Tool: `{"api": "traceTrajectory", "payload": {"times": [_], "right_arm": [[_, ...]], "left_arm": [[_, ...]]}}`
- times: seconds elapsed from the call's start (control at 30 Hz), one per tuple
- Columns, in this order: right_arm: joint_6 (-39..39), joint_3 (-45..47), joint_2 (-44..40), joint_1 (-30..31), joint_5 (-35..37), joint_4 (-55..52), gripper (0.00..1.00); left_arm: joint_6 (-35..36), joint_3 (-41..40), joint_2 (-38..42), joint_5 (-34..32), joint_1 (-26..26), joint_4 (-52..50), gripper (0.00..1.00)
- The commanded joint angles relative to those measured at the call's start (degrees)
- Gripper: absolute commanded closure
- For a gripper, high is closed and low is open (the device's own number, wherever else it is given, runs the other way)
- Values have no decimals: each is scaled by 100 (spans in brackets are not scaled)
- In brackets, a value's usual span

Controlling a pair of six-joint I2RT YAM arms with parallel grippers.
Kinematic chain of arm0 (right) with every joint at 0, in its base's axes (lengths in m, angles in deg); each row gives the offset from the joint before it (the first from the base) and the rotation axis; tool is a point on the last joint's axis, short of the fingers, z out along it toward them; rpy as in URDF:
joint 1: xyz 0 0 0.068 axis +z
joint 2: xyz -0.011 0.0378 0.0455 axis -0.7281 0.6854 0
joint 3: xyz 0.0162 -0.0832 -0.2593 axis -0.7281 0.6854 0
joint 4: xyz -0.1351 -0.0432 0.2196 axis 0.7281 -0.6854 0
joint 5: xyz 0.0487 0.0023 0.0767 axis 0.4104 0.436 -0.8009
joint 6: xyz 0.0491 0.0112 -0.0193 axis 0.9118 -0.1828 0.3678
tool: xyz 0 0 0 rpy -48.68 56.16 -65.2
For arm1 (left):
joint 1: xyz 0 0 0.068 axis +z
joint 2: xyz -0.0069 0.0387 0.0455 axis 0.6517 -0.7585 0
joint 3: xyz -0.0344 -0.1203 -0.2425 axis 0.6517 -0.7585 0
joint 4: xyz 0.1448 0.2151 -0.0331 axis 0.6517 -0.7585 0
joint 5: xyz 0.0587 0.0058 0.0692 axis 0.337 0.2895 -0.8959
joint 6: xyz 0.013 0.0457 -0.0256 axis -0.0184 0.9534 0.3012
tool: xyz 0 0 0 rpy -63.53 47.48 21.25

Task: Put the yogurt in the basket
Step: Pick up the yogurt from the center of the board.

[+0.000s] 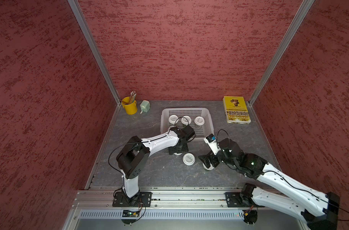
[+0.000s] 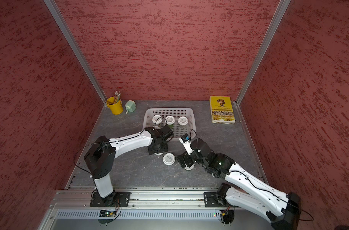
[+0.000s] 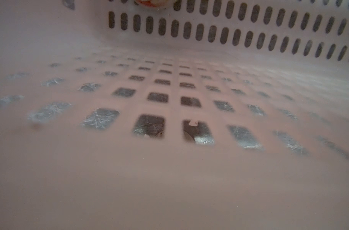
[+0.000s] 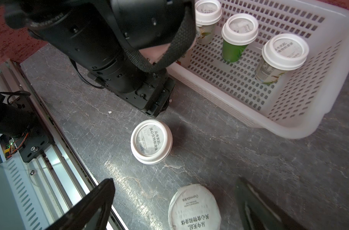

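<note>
The right jaws stand spread wide and hold nothing. Their black fingers (image 4: 99,201) flank a small yogurt cup (image 4: 194,207) with a round white grey-printed lid, which stands upright on the grey marbled bench (image 4: 249,159) directly between them. Just beyond the fingertips a second cup (image 4: 151,141) of the same kind stands free.

Past that, the left jaws point down beside the near wall of the shallow pale perforated plastic basket (image 1: 185,109). They are over a third cup (image 1: 177,154) whose white edge barely shows, and I cannot tell whether they are spread or closed. Farther out, at least four cups (image 4: 284,51) stand upright inside the basket.

The cups look light, with thin walls that may dent and a smooth tapered body likely to slip. The best hold is probably on the stiffer lid collar or just under it, squeezed gently with the cup kept upright.
</note>
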Motion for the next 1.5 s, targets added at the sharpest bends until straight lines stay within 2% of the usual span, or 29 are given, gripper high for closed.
{"api": "traceTrajectory", "payload": {"times": [0.0, 0.6, 0.93, 1.2, 1.47], "right_arm": [[-11, 46, -3, 55, -61, 64, 2], [-24, 37, 8, 51, -97, 76, 2], [-11, 72, -135, 55, -60, 178, 2], [-8, 72, -157, 56, -64, 166, 2], [-9, 63, -138, 52, -89, 152, 2]], "left_arm": [[-31, -60, 126, -14, 16, 50, 28], [65, 423, 727, -192, -125, -895, 28], [204, 1118, 1004, -247, -278, -1547, 27], [501, 1885, 900, -366, -303, -1831, 26], [1188, 2551, 298, -440, 183, -1659, 26]]}}
